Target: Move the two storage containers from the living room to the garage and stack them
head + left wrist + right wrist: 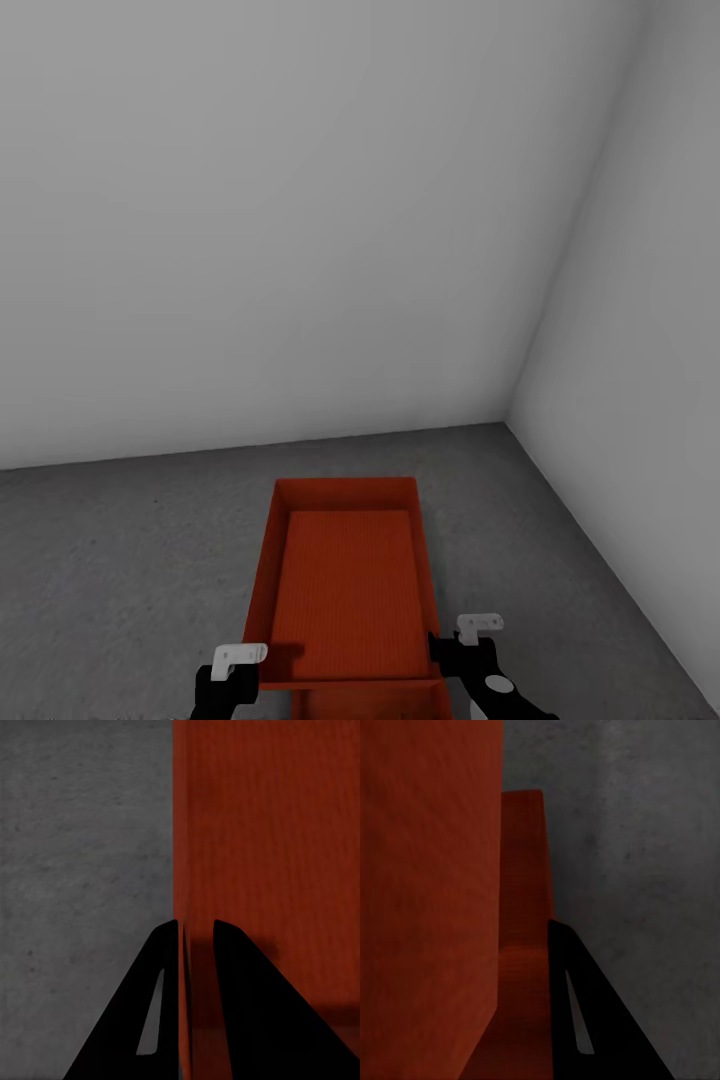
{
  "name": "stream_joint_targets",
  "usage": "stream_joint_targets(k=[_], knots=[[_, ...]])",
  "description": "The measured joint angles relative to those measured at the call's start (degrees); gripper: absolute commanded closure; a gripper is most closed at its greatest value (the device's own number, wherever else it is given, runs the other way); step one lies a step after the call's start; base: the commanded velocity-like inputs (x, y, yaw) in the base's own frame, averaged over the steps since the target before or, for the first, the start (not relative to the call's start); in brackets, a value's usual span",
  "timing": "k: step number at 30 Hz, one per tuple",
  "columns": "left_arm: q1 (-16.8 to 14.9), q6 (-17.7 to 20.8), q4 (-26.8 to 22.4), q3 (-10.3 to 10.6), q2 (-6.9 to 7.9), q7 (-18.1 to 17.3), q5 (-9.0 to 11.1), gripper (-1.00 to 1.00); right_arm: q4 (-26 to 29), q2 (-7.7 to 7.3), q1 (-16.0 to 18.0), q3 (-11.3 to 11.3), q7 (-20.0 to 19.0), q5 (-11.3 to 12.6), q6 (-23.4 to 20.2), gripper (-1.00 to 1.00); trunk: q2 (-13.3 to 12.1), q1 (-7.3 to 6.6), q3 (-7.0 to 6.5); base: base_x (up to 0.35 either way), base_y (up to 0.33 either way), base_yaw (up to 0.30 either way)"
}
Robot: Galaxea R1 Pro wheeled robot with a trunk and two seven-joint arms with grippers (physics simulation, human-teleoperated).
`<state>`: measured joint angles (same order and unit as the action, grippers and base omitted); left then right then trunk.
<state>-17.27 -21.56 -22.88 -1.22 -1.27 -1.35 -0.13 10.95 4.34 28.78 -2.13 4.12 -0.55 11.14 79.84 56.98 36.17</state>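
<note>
The left hand (pixel 240 668) is being kept closed on the left wall of the upper storage container (pixel 345 590), one finger (pixel 135 1020) outside the wall and the other inside. The right hand (pixel 470 645) is being held at the right wall; one finger (pixel 585 1020) is seen outside it, and its grip cannot be told. A second container (pixel 375 700) is being partly shown under the first. Both are being seen above the dark grey floor (pixel 120 560), near a corner of pale grey walls (pixel 300 220).
</note>
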Motion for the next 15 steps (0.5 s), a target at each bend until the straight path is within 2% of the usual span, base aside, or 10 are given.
stream_joint_targets(k=[15], knots=[[0.0,0.0,-0.04,0.03,0.0,0.01,0.04,1.0,0.02,0.0,0.0,0.01,0.0,-0.01,0.0,1.0,0.0,0.0,0.76,0.0,0.0,0.0]])
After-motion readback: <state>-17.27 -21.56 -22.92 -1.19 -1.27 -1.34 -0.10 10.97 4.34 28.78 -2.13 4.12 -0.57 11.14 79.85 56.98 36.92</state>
